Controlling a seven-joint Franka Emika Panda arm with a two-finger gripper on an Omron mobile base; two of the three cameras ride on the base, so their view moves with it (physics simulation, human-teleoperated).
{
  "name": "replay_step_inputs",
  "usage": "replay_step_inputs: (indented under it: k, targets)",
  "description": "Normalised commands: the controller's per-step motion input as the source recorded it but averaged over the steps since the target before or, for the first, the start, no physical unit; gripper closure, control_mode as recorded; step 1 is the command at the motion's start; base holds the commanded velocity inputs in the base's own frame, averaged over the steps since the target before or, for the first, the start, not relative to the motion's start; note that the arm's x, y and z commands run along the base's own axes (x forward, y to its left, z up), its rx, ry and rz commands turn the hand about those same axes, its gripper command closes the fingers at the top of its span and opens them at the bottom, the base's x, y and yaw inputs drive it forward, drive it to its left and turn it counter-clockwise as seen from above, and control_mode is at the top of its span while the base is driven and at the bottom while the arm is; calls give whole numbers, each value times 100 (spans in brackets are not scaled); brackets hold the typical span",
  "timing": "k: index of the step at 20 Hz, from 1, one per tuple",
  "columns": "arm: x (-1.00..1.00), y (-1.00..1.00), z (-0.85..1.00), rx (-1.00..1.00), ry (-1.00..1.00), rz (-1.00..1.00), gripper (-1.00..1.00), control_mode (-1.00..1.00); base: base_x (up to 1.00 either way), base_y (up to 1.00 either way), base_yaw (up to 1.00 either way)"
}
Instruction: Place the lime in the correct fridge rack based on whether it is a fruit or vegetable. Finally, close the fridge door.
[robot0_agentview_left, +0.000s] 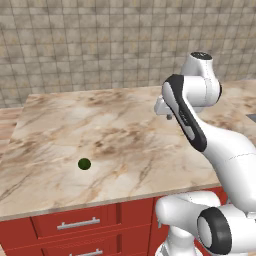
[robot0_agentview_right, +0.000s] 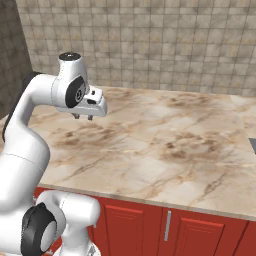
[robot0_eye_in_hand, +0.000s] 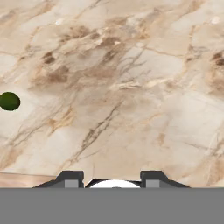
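Hand view puts the lime (robot0_eye_in_hand: 9, 101) at your far left, alone on the marble desk (robot0_eye_in_hand: 131, 87); your gripper (robot0_eye_in_hand: 113, 177) hangs open, empty. Descend closed and you'll likely knock it rolling.

I am looking down over a marble countertop (robot0_agentview_left: 125, 135), beige with brown veining that is running in streaks across it; the same veined surface (robot0_eye_in_hand: 131, 87) is spreading out beneath me. A tiled wall (robot0_agentview_left: 100, 45) in grey-tan squares is standing behind the counter. Below the counter's front edge, red drawers (robot0_agentview_left: 75, 222) with horizontal silver handles are showing on one side, and red cabinet doors (robot0_agentview_right: 200, 230) with a vertical silver handle (robot0_agentview_right: 168, 226) are showing on the other.
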Motion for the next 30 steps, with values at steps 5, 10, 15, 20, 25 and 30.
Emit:
replay_step_inputs:
  k: [5, 10, 15, 20, 25, 30]
  targets:
    - [0, 2, 0, 2, 0, 0, -100, -100, 0, 0, 0]
    - [-7, 51, -3, 1, -1, 0, -100, -100, 0, 0, 0]
    - [-5, 98, -13, 0, 0, 10, -100, -100, 0, 0, 0]
    - [0, 100, -7, 0, 0, 15, -100, -100, 0, 0, 0]
    - [0, 100, -17, 0, 1, 15, -100, -100, 0, 0, 0]
    - [0, 85, -51, 0, 12, 17, -100, -100, 0, 0, 0]
